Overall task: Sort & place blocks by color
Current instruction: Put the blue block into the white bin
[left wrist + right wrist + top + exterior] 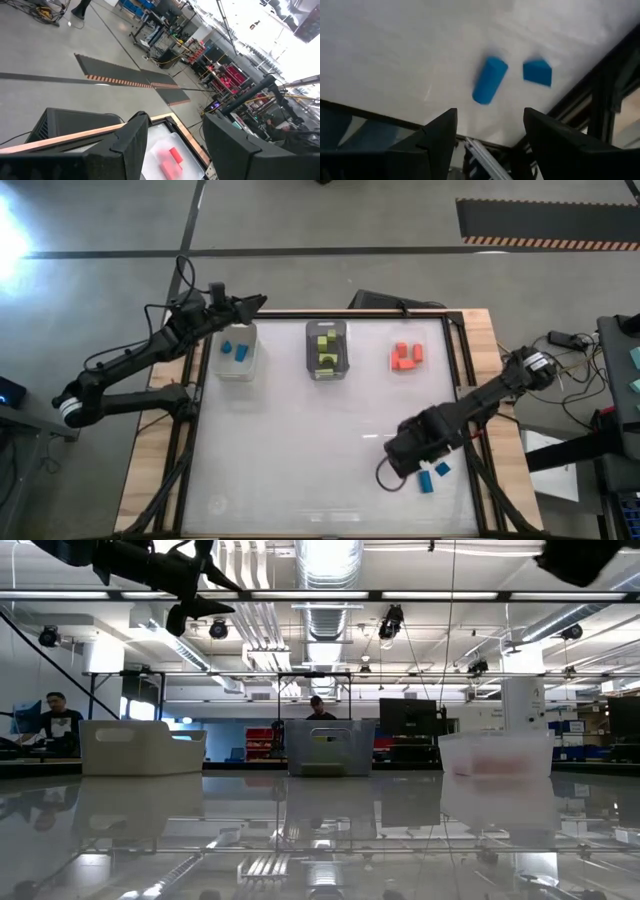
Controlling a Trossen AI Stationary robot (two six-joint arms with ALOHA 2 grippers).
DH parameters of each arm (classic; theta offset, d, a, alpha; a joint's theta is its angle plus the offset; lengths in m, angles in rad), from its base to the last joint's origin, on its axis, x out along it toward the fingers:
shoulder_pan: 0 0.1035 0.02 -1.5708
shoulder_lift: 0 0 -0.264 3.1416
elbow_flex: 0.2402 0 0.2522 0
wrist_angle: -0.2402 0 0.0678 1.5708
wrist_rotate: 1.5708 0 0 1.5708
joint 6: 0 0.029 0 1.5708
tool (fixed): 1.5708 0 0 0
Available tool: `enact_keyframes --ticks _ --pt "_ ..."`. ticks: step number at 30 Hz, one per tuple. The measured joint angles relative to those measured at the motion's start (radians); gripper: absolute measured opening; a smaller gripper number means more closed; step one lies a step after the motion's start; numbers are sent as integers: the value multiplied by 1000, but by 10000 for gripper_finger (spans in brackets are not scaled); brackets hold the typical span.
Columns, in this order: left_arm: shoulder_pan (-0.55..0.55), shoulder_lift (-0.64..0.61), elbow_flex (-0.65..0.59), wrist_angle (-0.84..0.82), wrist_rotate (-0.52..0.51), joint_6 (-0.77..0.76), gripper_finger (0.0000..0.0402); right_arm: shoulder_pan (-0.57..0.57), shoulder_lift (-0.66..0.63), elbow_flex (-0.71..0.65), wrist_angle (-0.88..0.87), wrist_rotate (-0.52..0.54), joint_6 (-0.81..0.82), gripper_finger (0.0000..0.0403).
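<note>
Two blue blocks point(434, 475) lie flat on the white table near its front right corner; in the right wrist view they show as a long one point(489, 80) and a short one point(538, 72). My right gripper point(408, 458) hangs open above the table just left of them, pointing steeply down, fingers point(442, 132) empty. Three clear bins stand in a row at the back: one with blue blocks point(237, 350), one with green blocks point(327, 348), one with orange-red blocks point(407, 356). My left gripper point(258, 302) stays high over the blue bin's far edge, level, open and empty point(175, 125).
A black frame point(462, 360) edges the white table top, with wooden strips outside it. A dark cable point(385, 478) loops under the right gripper. In the low view the three bins point(330, 747) stand across the far side, and both arms are up above.
</note>
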Motion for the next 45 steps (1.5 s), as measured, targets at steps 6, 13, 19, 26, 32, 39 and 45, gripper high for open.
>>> enact_keyframes --ticks 6,13,19,26,32,39,45 --pt "0 0 0 0 0 5 173 90 0 -84 123 -50 122 219" --pt "0 0 0 0 0 7 173 169 0 -252 427 -76 285 219" --pt "0 0 0 0 0 8 173 212 0 -365 580 -80 414 219" --pt "0 0 0 0 0 8 173 214 1 -419 583 -72 425 219" --pt "0 0 0 0 0 7 173 214 2 -457 608 -58 413 216" --pt "0 0 0 0 0 6 173 214 4 -482 676 -12 413 163" --pt "0 0 0 0 0 5 173 214 26 -488 709 -16 389 117"
